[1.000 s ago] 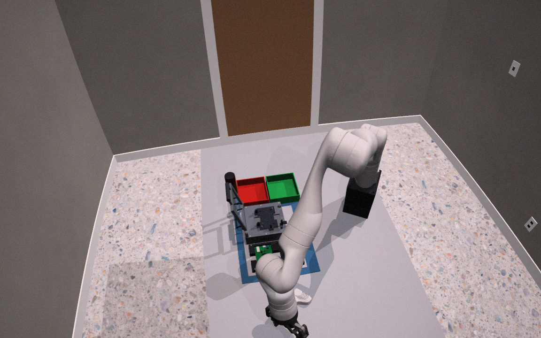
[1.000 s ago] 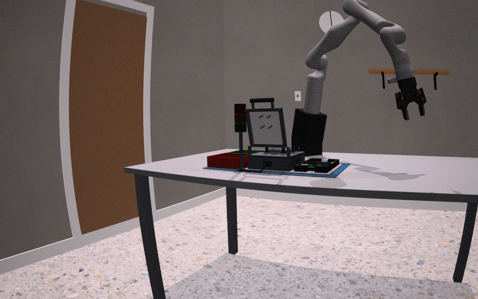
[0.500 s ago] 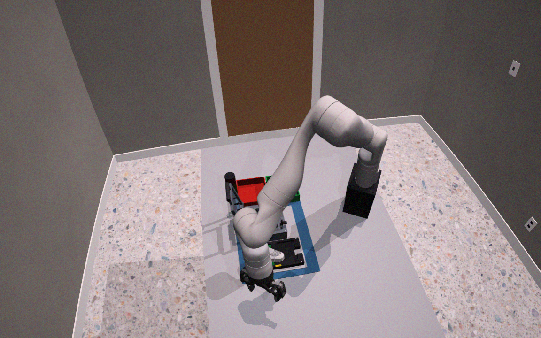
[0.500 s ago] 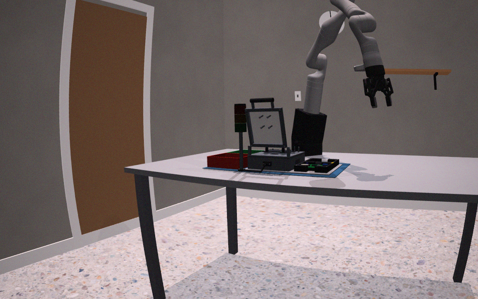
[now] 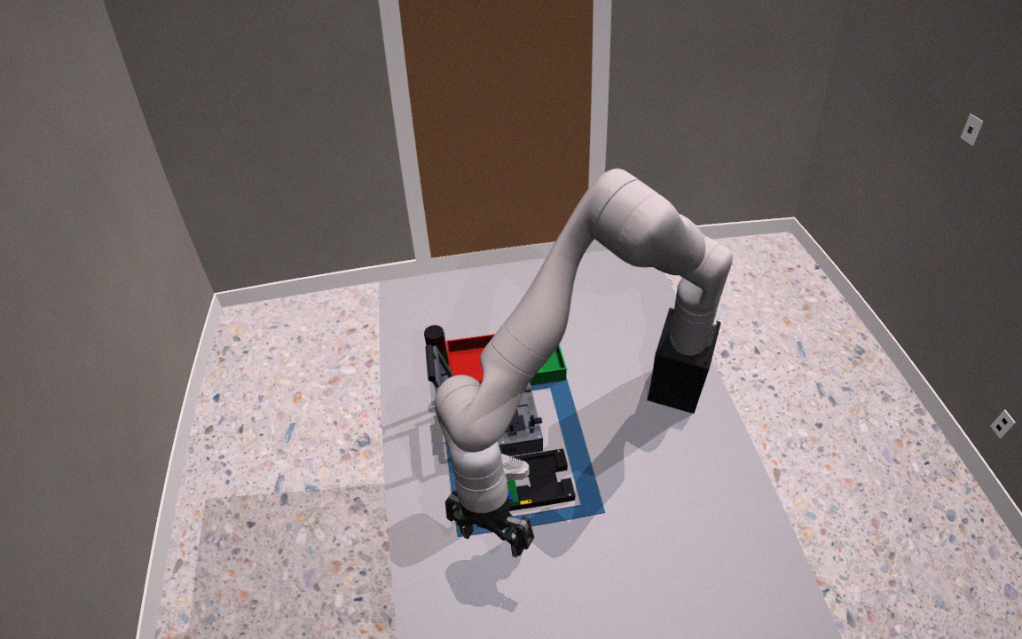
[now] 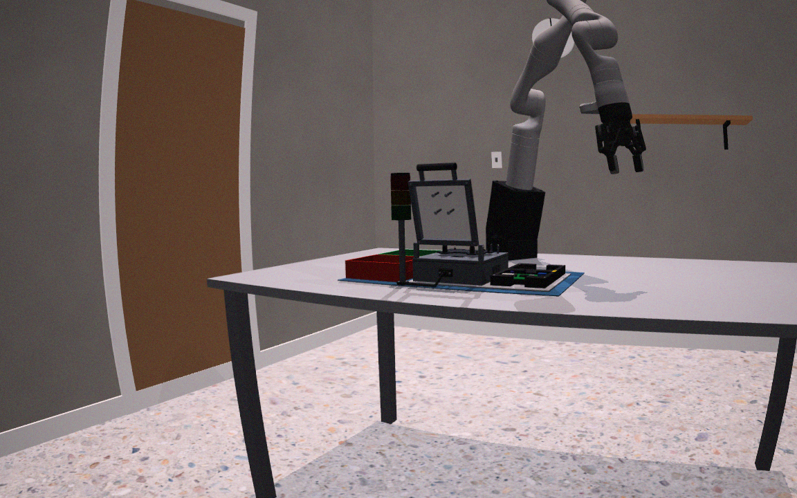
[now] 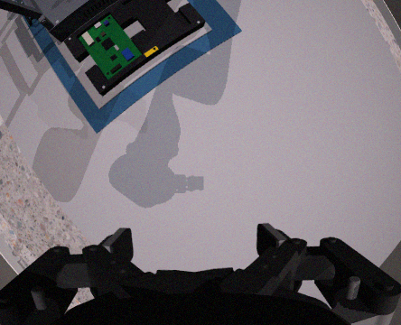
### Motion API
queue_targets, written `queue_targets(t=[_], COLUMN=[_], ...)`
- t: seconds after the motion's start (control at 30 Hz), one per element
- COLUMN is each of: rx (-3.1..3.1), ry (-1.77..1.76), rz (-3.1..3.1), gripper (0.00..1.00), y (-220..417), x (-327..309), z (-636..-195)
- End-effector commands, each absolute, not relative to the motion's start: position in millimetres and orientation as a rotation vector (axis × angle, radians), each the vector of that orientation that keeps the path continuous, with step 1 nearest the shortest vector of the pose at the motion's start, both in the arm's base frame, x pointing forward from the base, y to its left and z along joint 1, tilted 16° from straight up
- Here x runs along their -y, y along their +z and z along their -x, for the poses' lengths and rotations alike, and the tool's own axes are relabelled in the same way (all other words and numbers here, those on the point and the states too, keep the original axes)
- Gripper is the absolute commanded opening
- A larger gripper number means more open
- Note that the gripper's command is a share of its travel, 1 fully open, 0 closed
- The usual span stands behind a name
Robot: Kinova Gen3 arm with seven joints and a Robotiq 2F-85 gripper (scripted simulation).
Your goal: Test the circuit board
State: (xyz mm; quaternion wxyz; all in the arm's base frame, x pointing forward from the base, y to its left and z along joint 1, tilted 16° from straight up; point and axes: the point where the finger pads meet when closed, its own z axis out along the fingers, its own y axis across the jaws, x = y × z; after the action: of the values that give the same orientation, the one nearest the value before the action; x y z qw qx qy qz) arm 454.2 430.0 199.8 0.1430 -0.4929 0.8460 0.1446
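Currently, as I read my three views:

- Green rectangular circuit board [image 7: 109,47]: lies flat in the left recess of the black moulded tray [image 7: 164,13], component side up; a white part sits at the end nearest the tester.
- Small yellow piece [image 7: 152,52]: on the tray, just beside the board.
- Grey box-shaped tester [image 6: 460,266]: just beside the tray; its framed lid [image 6: 445,211] with the black handle stands upright and open.
- Dark signal light tower [image 6: 400,196]: on a thin post beside the tester; I see no lamp lit.
- Red open bin [image 5: 467,357] and green open bin [image 5: 553,365]: side by side behind the tester; the arm covers most of the green one in my top view.
- Blue rectangular mat [image 7: 221,24]: lies under tester, tray and bins on the grey table [image 6: 667,290].
- Black two-finger gripper [image 6: 623,160]: high above the table, near the mat's tray end, pointing down; fingers spread fully, nothing between them.
- Black block pedestal [image 5: 677,389]: carries my arm's base, behind the mat.
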Motion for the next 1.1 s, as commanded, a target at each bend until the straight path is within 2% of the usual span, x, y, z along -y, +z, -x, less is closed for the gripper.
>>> queue_targets(t=[0.0,1.07], rx=[-2.438,-2.372], ry=[0.413,0.361], rz=[1.416,1.522], gripper=[1.0,1.0], y=[203,204], x=[-422,-380], z=[-458,-464])
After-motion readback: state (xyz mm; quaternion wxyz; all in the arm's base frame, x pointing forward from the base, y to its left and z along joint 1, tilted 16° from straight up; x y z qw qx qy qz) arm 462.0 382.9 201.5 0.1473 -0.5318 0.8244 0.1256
